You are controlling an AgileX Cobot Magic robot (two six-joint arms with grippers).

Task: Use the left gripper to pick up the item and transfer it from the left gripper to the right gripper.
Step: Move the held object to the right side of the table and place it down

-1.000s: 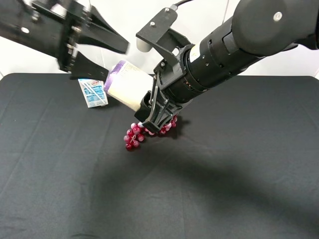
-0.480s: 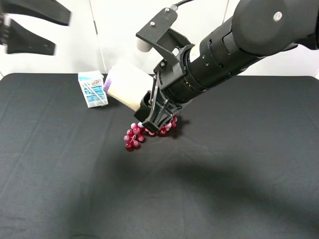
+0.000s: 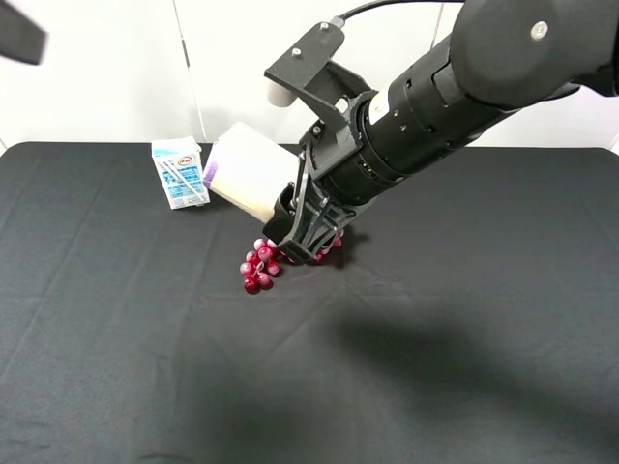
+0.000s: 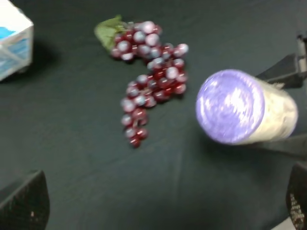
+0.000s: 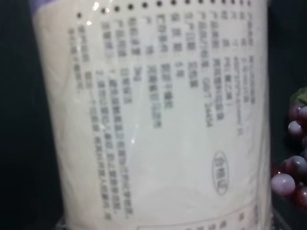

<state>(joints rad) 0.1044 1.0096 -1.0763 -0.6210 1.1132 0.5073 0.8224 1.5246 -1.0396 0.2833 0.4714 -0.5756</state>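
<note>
The item (image 3: 250, 174), a cream-white cylinder with a purple end, is held tilted above the table by my right gripper (image 3: 298, 230), whose black claw is shut on its lower end. It fills the right wrist view (image 5: 153, 120), printed label facing the camera. In the left wrist view its purple end (image 4: 230, 106) faces the camera, apart from my left gripper (image 4: 160, 208). The left gripper's two fingertips (image 4: 24, 206) stand wide apart and empty. In the exterior high view only a black tip of the left gripper (image 3: 19, 31) shows at the top left corner.
A red grape bunch (image 3: 276, 259) lies on the black table (image 3: 435, 367) right under the right gripper. It also shows in the left wrist view (image 4: 148, 81). A small white-blue drink carton (image 3: 179, 172) stands at the back left.
My left gripper has pulled away up and to the left, almost out of the exterior high view. The right gripper keeps hold of the item and has stayed in place.
</note>
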